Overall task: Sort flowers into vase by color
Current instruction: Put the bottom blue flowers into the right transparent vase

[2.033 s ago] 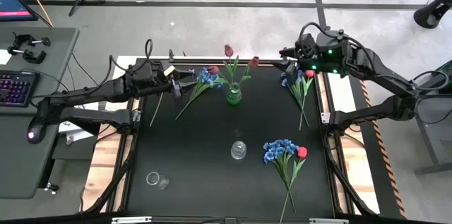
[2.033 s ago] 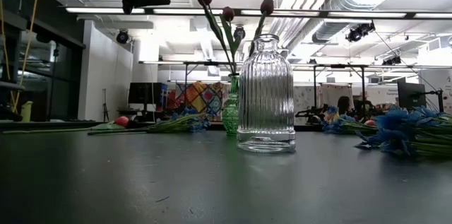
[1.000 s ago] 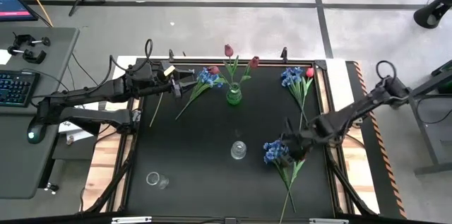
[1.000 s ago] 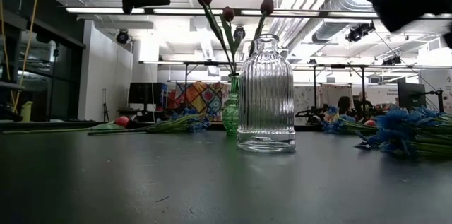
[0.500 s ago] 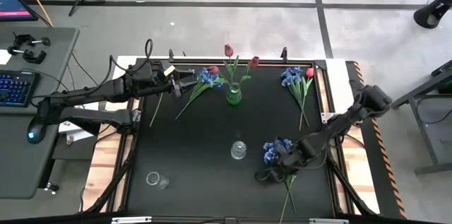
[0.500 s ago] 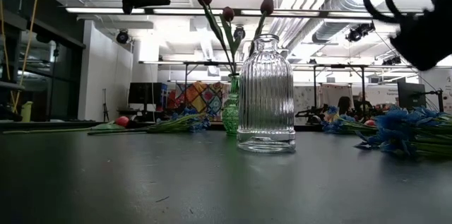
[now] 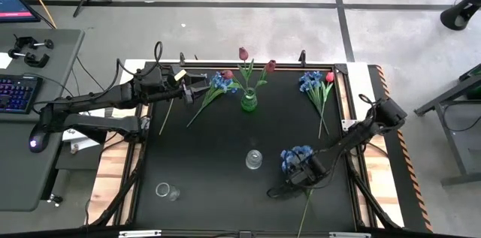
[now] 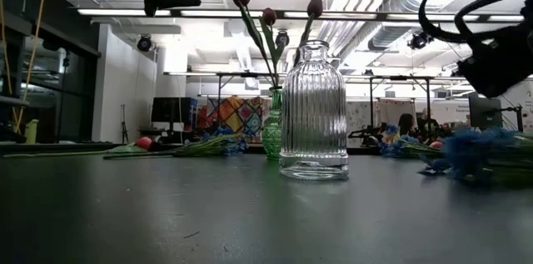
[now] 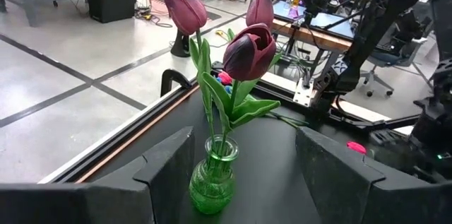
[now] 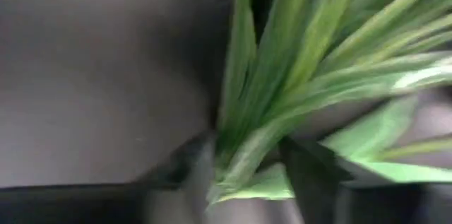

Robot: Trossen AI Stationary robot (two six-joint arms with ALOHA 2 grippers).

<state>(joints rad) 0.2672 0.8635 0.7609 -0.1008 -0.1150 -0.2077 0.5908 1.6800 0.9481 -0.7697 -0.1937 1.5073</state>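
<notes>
High view, right pincer [image 7: 301,180] low over flowers [image 7: 299,157]

Maroon tulips [image 7: 254,69] upright in green vase [image 7: 248,102]; other flowers [image 7: 319,91] lying flat.

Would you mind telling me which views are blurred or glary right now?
Right wrist view: green stems smeared by blur, close to the lens. Low view: blue flowers soft at the right, bright ceiling lights glaring behind the clear vase. Left wrist view: maroon tulips crisp.
</notes>
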